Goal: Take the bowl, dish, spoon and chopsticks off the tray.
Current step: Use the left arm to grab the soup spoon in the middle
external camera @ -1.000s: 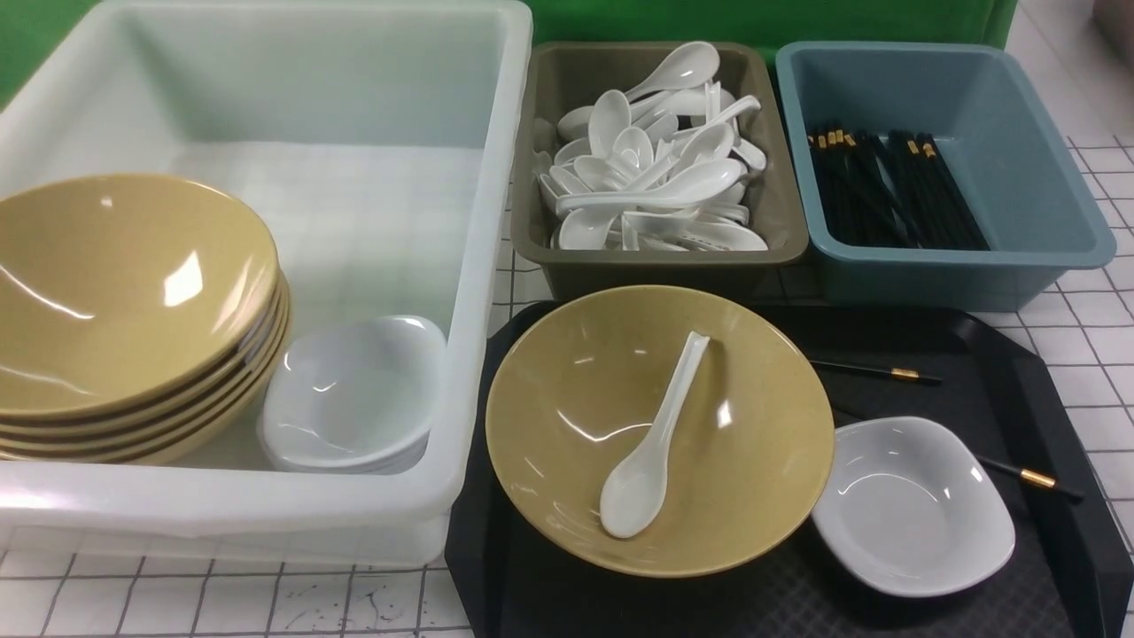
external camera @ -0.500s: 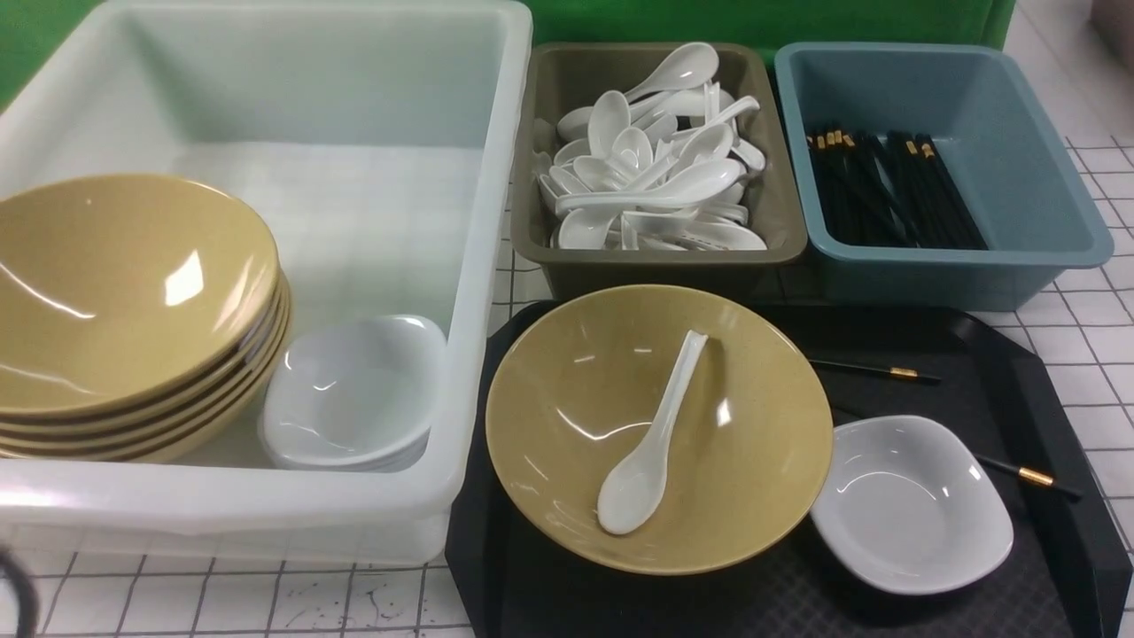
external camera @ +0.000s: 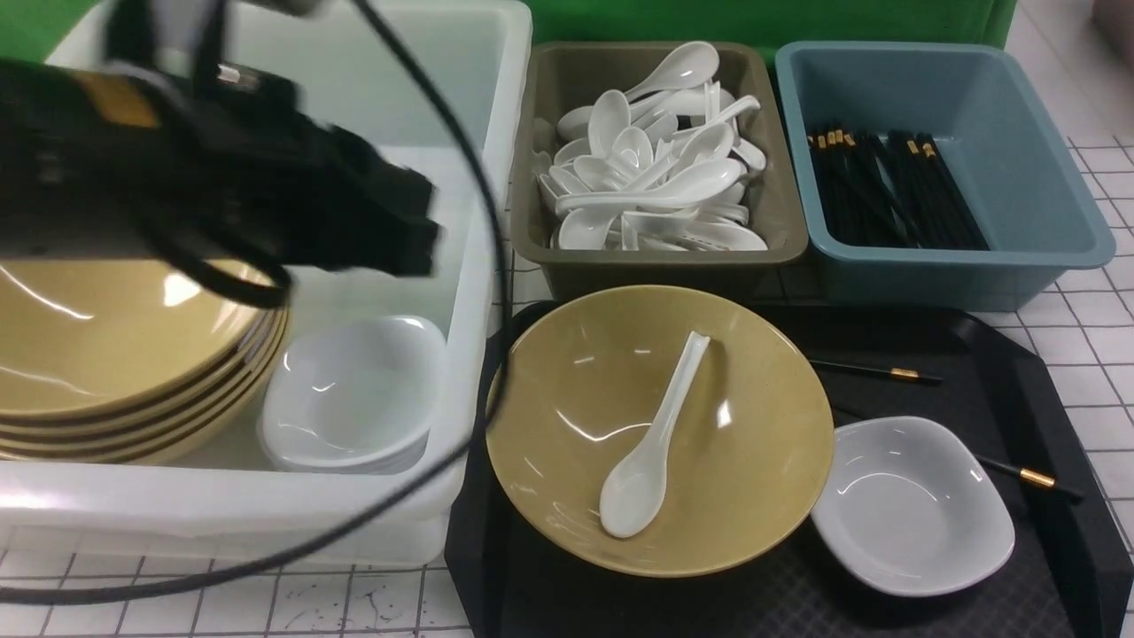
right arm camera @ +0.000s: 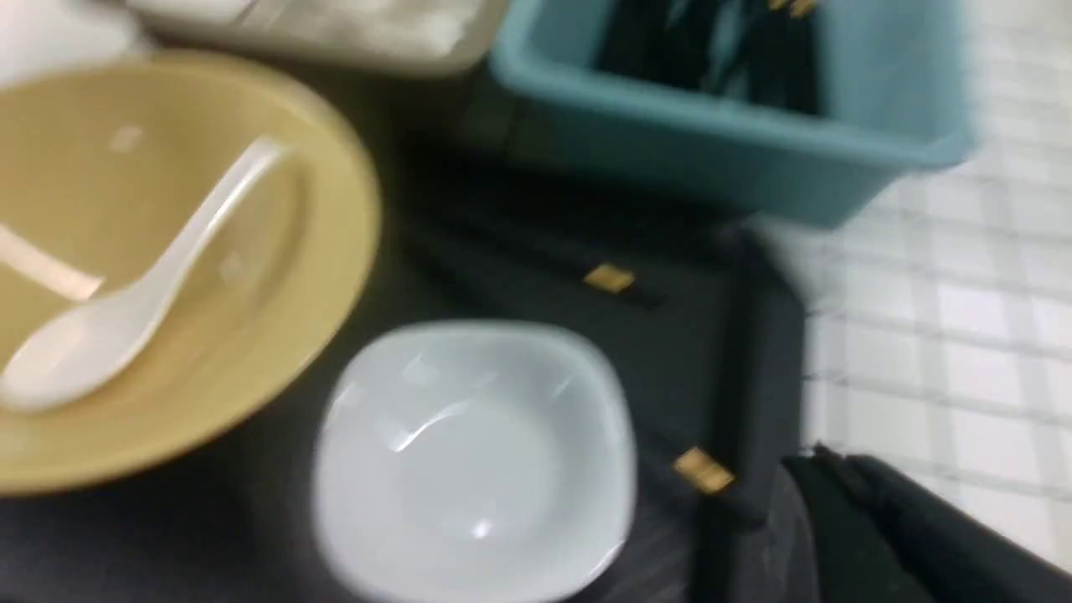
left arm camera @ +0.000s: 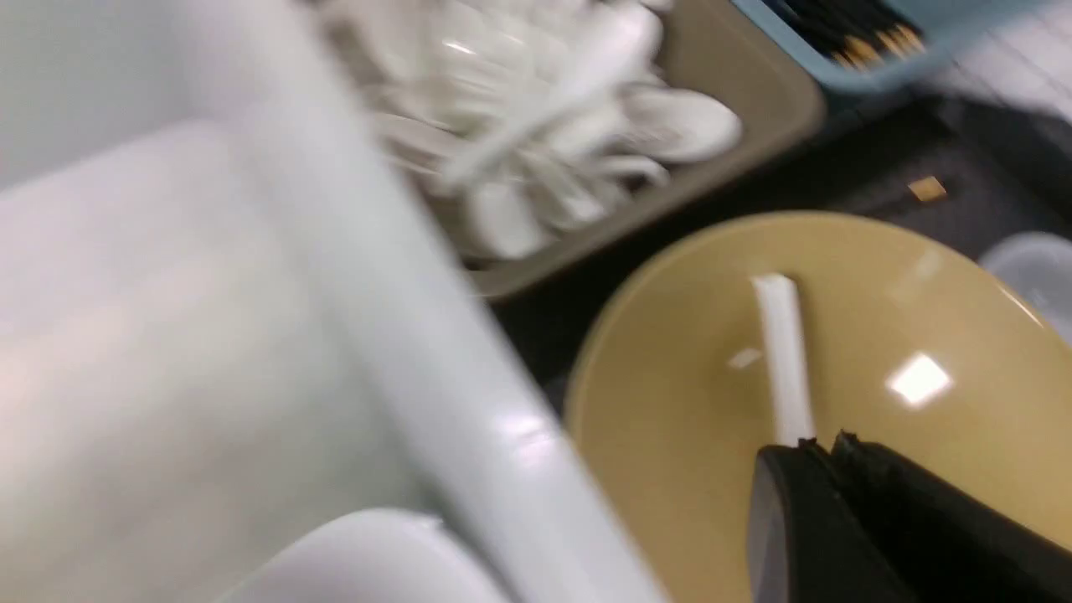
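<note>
While the left claw (left arm camera: 825,444) is pressed shut and holds nothing, the spoon (external camera: 654,439) lies well away from its tips, inside the bowl (external camera: 753,478) on the tray (external camera: 1019,354). If it descends there closed like this, it can only push the spoon or knock the bowl. Its loose cable (external camera: 478,177) may also catch the white tub (external camera: 221,509). The right claw (right arm camera: 825,459), also shut and empty, is high above the table, away from the dish (right arm camera: 477,461); one of the chopsticks (right arm camera: 702,471) lies by the dish and could roll away.

You have a glossy mustard-yellow round bowl (external camera: 762,478); under it a black diamond-textured plastic tray (external camera: 992,390), in it a white plastic spoon (external camera: 656,434), beside it a white rounded-square dish (external camera: 912,505) and thin black gold-banded chopsticks (external camera: 873,369)
</note>
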Robot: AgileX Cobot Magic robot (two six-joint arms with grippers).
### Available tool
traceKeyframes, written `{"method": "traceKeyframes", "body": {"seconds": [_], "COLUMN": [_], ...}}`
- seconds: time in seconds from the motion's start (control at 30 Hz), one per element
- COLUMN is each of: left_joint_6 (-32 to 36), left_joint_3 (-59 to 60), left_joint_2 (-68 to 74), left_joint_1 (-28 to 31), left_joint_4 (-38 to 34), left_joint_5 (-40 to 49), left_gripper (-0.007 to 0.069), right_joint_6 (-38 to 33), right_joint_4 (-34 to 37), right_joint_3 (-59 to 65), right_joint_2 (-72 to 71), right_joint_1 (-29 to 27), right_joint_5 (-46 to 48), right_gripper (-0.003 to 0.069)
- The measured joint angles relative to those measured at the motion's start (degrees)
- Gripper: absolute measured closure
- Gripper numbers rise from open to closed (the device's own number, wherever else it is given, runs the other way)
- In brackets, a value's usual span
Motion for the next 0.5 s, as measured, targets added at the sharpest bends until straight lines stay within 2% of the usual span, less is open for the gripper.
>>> {"method": "traceKeyframes", "body": {"seconds": [0.1,0.13,0.17,0.23,0.27,0.3,0.4,0.5], "left_joint_6": [1.03,1.15,1.15,1.44,1.43,1.43,1.19,-0.94], "left_joint_3": [-2.15,-3.88,-4.09,-6.82,-7.23,-8.44,-11.73,-15.38], "left_joint_2": [4.46,8.13,8.51,13.44,14.19,16.51,22.44,29.33], "left_joint_1": [-4.61,-7.68,-7.68,-11.01,-11.2,-12.34,-13.62,-13.79], "left_joint_4": [0.64,1.49,1.54,3.02,3.31,4.28,6.91,9.85], "left_joint_5": [0.05,0.53,0.53,1.4,1.41,1.62,2.46,3.96], "left_gripper": [0.0552,0.0481,0.0481,0.0339,0.0329,0.0258,0.0146,0.0092], "right_joint_6": [-1.78,-2.74,-2.87,-3.31,-3.31,-3.33,-3.33,-3.33], "right_joint_4": [1.41,1.78,1.77,1.84,1.9,1.97,2.71,3.71], "right_joint_3": [2.36,3.79,3.95,5.91,6.02,6.75,8.42,8.92], "right_joint_2": [0.0,0.0,0.0,0.0,0.0,0.0,0.0,0.0], "right_joint_1": [0.11,0.23,0.23,0.35,0.35,0.35,0.35,0.35], "right_joint_5": [-0.04,-0.04,-0.04,-0.38,-0.39,-0.9,-3.28,-4.93], "right_gripper": [0.0615,0.0615,0.0615,0.0615,0.0615,0.0615,0.0615,0.0615]}}
